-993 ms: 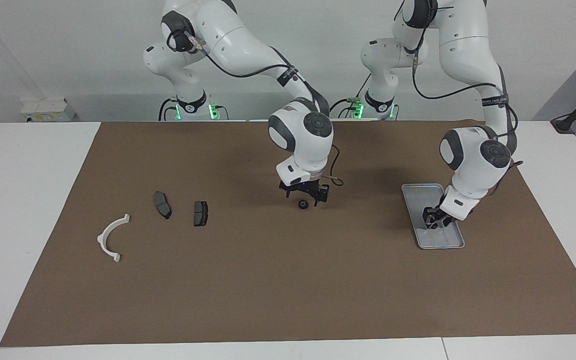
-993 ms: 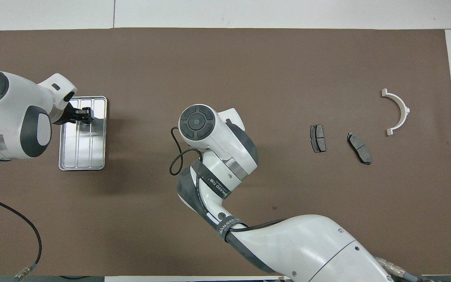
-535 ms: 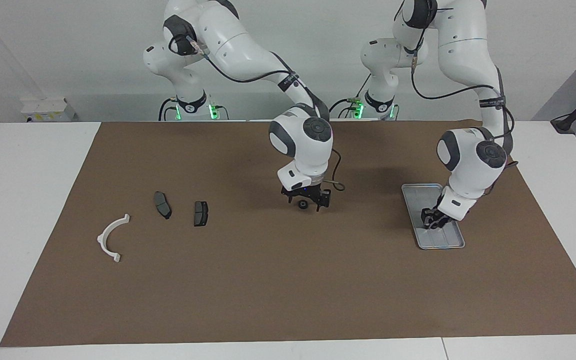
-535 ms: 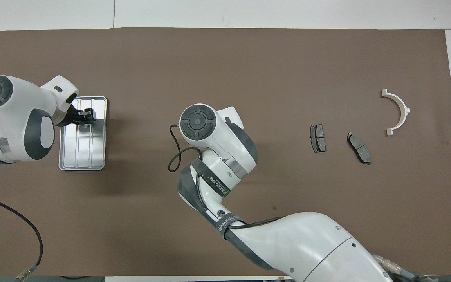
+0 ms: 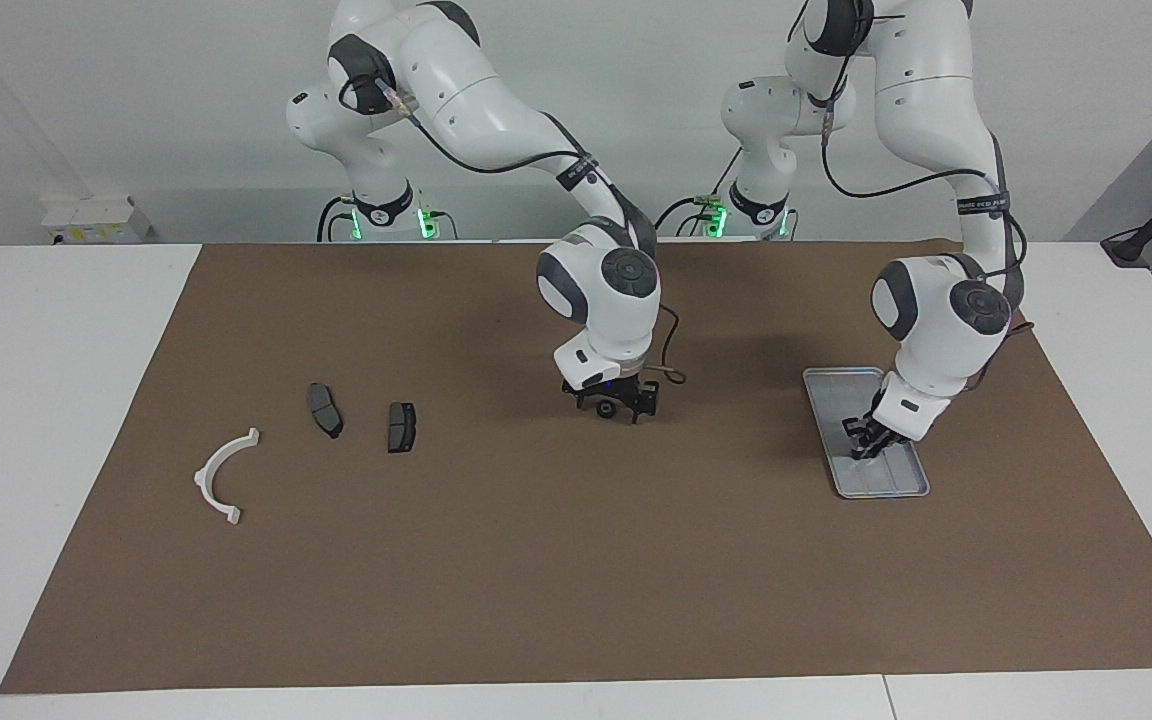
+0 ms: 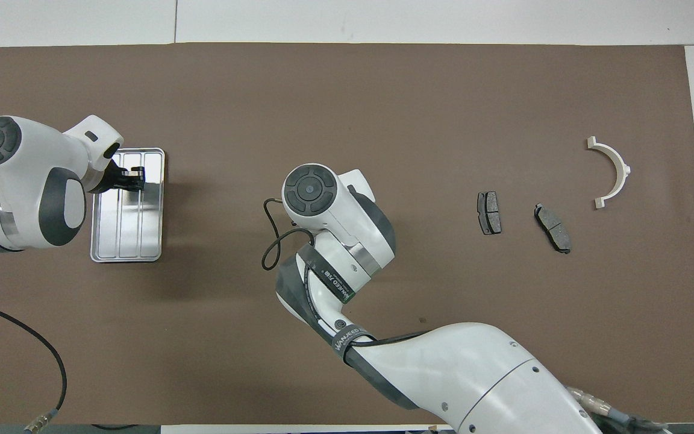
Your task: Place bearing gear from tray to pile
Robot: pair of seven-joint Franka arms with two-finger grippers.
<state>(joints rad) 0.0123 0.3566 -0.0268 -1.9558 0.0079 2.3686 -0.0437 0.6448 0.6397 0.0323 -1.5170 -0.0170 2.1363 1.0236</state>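
A silver tray (image 5: 841, 385) is seen lying on a brown mat (image 5: 536, 580) toward the left arm's end of the table, and every place below is given from it.

The left gripper (image 5: 864, 443) is lowered into the tray, over the half of it that lies farther from the robots. Its fingertips are being brought together, but the claw is not yet closed. Whether anything is pinched between them cannot be told. In the overhead view the same gripper (image 6: 133, 179) is seen over the tray's ridged floor (image 6: 142, 241), and the rest of that floor is shown bare.

The gear (image 5: 604, 407), a small dark round part, is found outside the tray. It lies on the mat, well apart from the tray toward the right arm's end of the table. The right gripper (image 5: 616, 408) is held low over the gear, with its claw spread wide and one finger on either side of the part. No grip on the gear is shown. From overhead this gripper and the gear are hidden by the arm's own wrist.

The pile is laid out much farther from the tray in the same direction, so the gear lies between tray and pile. Two dark grey plates (image 5: 324, 410) (image 5: 401, 427) are set near each other but apart. A white half-ring bracket (image 5: 224, 475) is placed farthest from the tray, a little farther from the robots than the plates.
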